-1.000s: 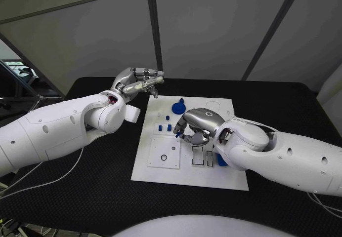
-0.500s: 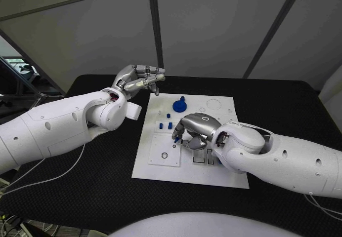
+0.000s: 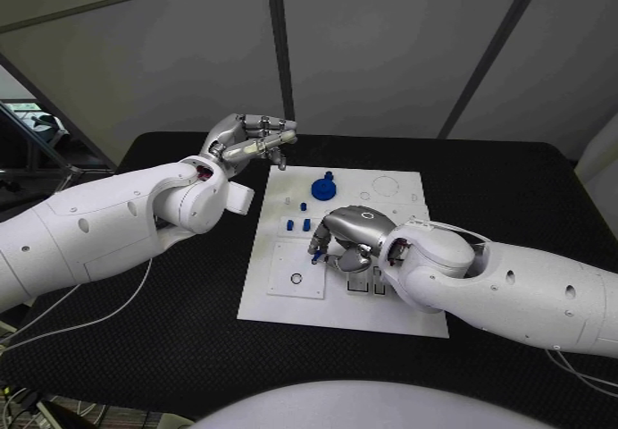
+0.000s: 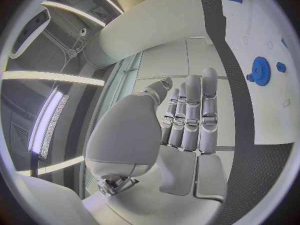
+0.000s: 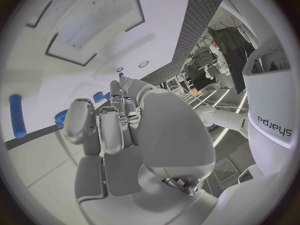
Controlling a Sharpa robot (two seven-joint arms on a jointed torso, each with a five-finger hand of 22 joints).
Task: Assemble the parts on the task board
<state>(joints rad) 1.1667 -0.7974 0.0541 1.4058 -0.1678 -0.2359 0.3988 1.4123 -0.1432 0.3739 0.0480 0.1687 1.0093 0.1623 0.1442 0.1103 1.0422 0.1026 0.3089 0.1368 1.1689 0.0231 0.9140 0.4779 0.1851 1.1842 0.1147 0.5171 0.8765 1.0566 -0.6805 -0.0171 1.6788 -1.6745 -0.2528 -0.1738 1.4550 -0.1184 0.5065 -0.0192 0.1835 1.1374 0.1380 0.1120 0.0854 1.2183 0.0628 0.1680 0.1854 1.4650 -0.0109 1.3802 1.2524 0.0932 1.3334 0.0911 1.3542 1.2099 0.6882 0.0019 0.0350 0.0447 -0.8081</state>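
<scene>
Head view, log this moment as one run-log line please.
left hand: raised beyond task board, holding nothing | right hand: over board middle, pinching small blue part | blue gears: on board

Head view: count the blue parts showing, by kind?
blue gears: 2
small blue pieces standing on the task board: 3
blue part pinched by the right hand: 1
Total: 6. The right arm may hide more.

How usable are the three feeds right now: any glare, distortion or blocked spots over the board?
Head view: even light, sharp, but the right hand and arm cover the task board's middle. Left wrist view: strong fisheye bend, bright light strips glare, left hand fills the centre. Right wrist view: board edges curve, and the blue pin sits blurred near the rim.
</scene>
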